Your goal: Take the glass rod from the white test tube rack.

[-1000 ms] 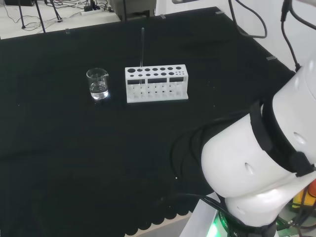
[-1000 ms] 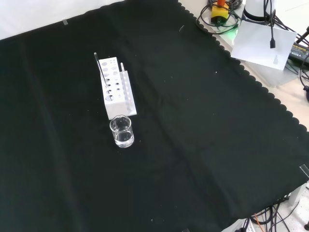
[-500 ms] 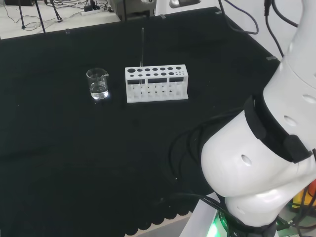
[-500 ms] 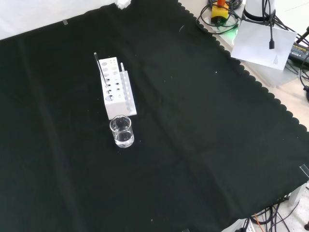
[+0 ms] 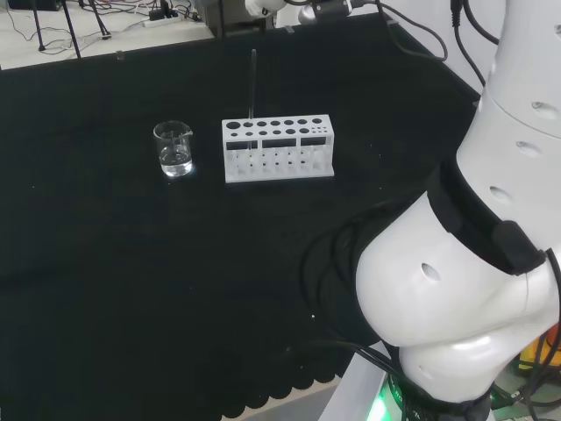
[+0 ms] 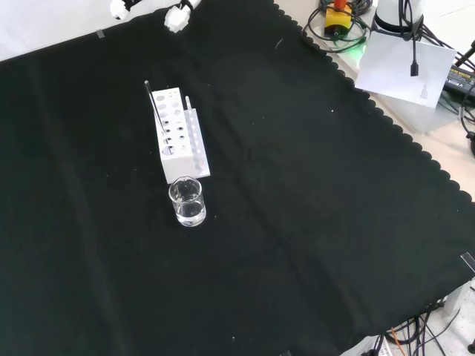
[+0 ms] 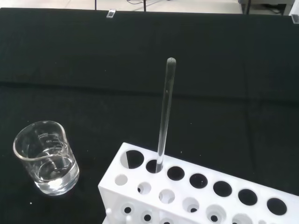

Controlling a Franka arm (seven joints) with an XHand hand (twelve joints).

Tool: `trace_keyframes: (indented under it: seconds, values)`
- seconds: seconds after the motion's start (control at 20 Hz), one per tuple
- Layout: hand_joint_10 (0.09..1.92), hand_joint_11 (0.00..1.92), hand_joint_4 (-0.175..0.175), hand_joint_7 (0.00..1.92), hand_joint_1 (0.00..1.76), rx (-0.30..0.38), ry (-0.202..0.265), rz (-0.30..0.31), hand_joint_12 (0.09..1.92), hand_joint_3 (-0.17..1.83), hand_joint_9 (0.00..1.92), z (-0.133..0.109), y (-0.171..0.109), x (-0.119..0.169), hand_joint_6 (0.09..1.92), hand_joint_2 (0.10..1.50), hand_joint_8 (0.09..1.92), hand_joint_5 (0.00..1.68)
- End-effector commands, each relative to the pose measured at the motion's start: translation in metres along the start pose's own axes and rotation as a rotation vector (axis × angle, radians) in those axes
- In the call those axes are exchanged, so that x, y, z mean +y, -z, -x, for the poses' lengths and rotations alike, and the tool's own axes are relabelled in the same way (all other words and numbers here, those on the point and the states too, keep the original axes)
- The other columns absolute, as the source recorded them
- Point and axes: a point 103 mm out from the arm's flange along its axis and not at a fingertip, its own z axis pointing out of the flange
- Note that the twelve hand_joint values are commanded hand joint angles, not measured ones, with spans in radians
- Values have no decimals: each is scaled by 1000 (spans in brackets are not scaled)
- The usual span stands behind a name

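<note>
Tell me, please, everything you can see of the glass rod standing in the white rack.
The glass rod is a thin, clear, straight stick with a rounded top end. It stands nearly upright in a hole near the end of the white test tube rack closest to the beaker, most of its length rising above the rack. Nothing else touches it; the hand is apart from it.

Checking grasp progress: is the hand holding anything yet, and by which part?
Nothing is held. The glass rod stands untouched in the white test tube rack; the hand is at the cloth's far edge.
</note>
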Motion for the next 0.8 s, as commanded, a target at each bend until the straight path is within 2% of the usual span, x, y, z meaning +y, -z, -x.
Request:
trace_keyframes:
  seconds: [0.05,0.35,0.8]
  values:
    - [879,0,-150,4,724,6,23,-10,1393,-175,71,11,-26,31,87,1206,833,123]
    - [882,0,-150,12,710,6,40,-30,1398,-175,77,7,-43,43,87,1210,849,131]
    - [891,0,-151,48,696,0,37,-64,1429,-175,102,4,-70,54,87,1216,878,140]
